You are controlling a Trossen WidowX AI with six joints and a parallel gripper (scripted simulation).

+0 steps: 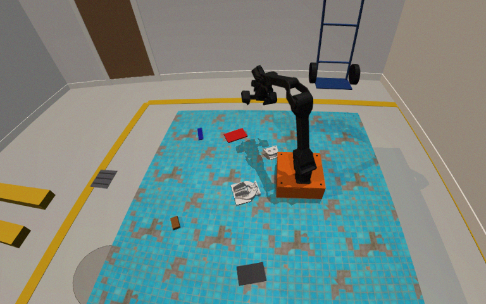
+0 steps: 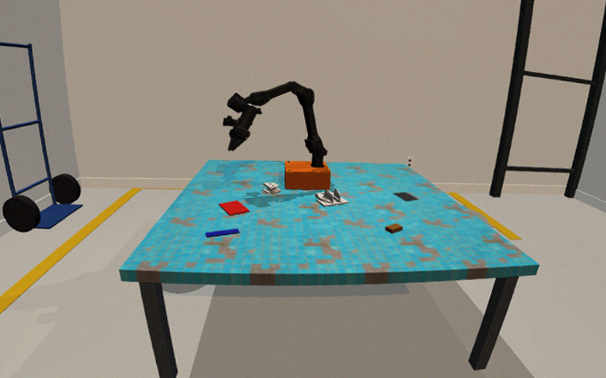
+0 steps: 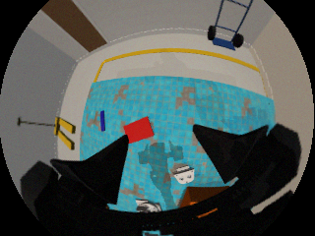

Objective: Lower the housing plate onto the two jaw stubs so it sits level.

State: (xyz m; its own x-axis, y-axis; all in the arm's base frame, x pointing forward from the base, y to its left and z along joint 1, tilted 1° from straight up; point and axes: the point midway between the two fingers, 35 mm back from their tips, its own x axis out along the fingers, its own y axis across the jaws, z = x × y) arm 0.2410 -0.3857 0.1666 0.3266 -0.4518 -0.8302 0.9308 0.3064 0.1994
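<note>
The white housing plate (image 1: 271, 150) (image 2: 270, 185) (image 3: 185, 177), with two dark holes, is beside the orange robot base. It appears raised on a small white support. The white jaw base (image 1: 242, 201) (image 2: 337, 203) stands apart from it on the table, with two upright pointed grey-white jaws (image 2: 332, 195) side by side. Only part of the jaw base shows at the bottom edge of the wrist view (image 3: 148, 206). My gripper (image 1: 256, 103) (image 2: 231, 148) (image 3: 160, 133) is open and empty. It hangs high above the table, on the red plate's side of the housing plate, tilted downward.
The orange base (image 1: 300, 192) (image 2: 307, 179) stands close to both white parts. A red plate (image 1: 235, 135) (image 2: 234, 207) (image 3: 139, 130), a blue bar (image 1: 200, 133) (image 2: 222, 233) (image 3: 102, 121), a brown block (image 1: 174, 222) (image 2: 393, 228) and a dark grey plate (image 1: 251, 273) (image 2: 405, 196) lie on the tiled table.
</note>
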